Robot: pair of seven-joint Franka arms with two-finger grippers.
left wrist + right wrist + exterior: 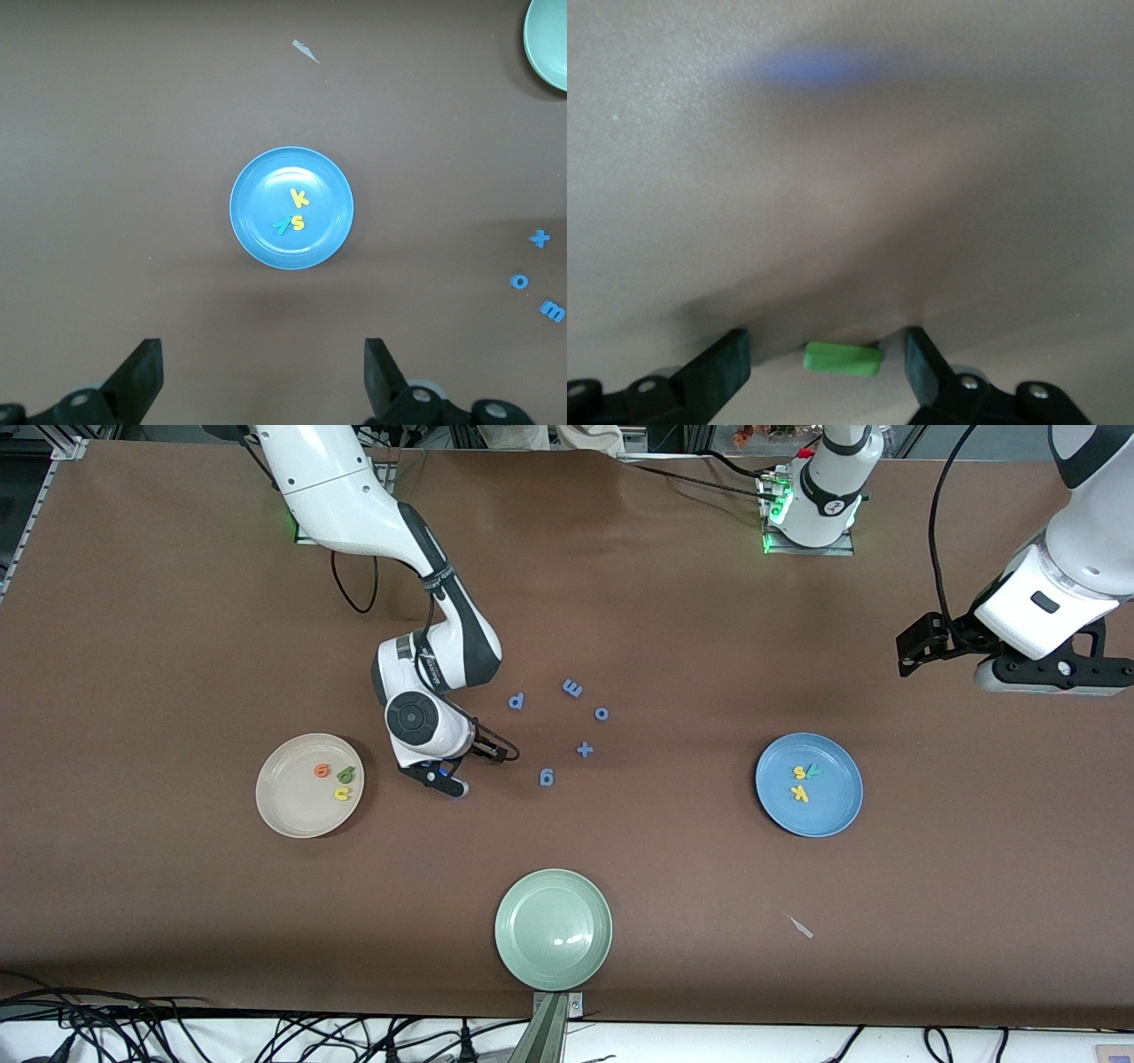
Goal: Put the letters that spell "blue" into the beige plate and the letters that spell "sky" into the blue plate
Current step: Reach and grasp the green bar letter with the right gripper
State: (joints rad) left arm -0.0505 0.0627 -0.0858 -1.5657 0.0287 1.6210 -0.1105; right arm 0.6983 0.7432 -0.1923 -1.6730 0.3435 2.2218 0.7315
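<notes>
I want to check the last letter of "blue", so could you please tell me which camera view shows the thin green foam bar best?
The right wrist view: the thin green foam bar lies on the table between the right end effector's open fingers. In the front view that end effector hides it. The left wrist view does not take it in.

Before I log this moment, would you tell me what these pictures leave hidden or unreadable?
- Green "l": in the front view the right end effector hides it; in the right wrist view it lies between open fingers, contact unclear.
- Blue smear: right wrist view, too blurred to identify.
- Pale scrap: front view, too small to name.
- Left end effector: open over the table near the blue plate; front view shows only its side.
</notes>
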